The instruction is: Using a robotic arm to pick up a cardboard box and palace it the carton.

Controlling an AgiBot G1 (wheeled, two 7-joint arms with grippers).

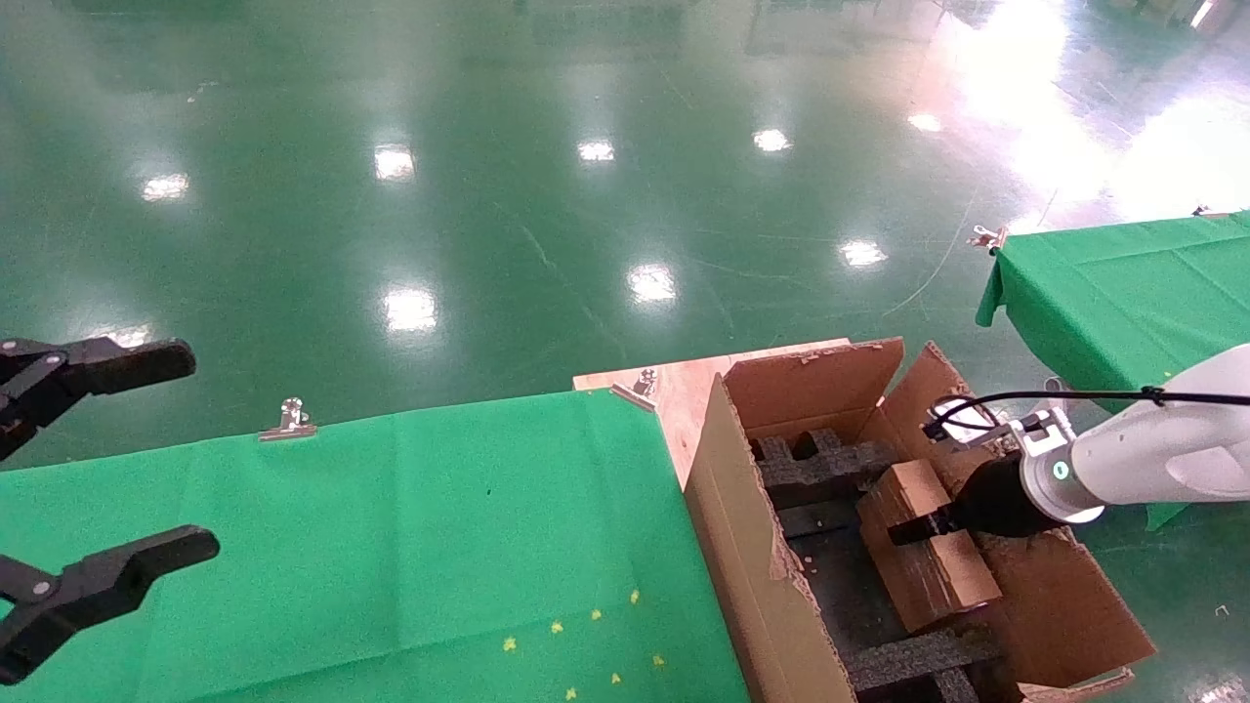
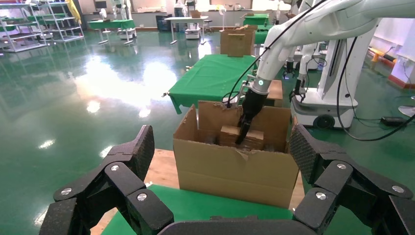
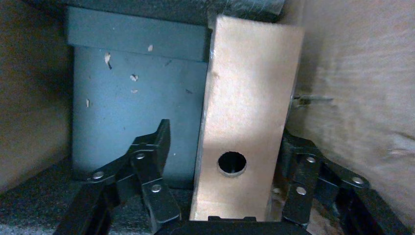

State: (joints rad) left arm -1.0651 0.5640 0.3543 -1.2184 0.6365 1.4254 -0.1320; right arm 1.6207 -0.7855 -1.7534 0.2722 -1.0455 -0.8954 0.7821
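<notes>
The small brown cardboard box point(image 1: 928, 561) with a round hole point(image 3: 232, 163) lies tilted inside the large carton point(image 1: 742, 517), on its black foam inserts point(image 1: 820, 464). My white right arm point(image 1: 1152, 454) reaches into the carton. My right gripper point(image 1: 926, 530) straddles the box point(image 3: 244, 88) with jaws open: one finger point(image 3: 149, 156) stands apart from it, the other point(image 3: 298, 161) is close against its side. In the left wrist view the box point(image 2: 254, 138) shows above the carton's ragged wall point(image 2: 235, 171). My left gripper point(image 1: 200, 454) hangs open and empty over the green table.
A green-clothed table point(image 1: 391, 527) lies left of the carton, with metal clips point(image 1: 288, 420) on its far edge. A wooden board point(image 1: 674, 391) lies under the carton's far corner. A second green table point(image 1: 1123, 283) stands at the right. The floor is shiny green.
</notes>
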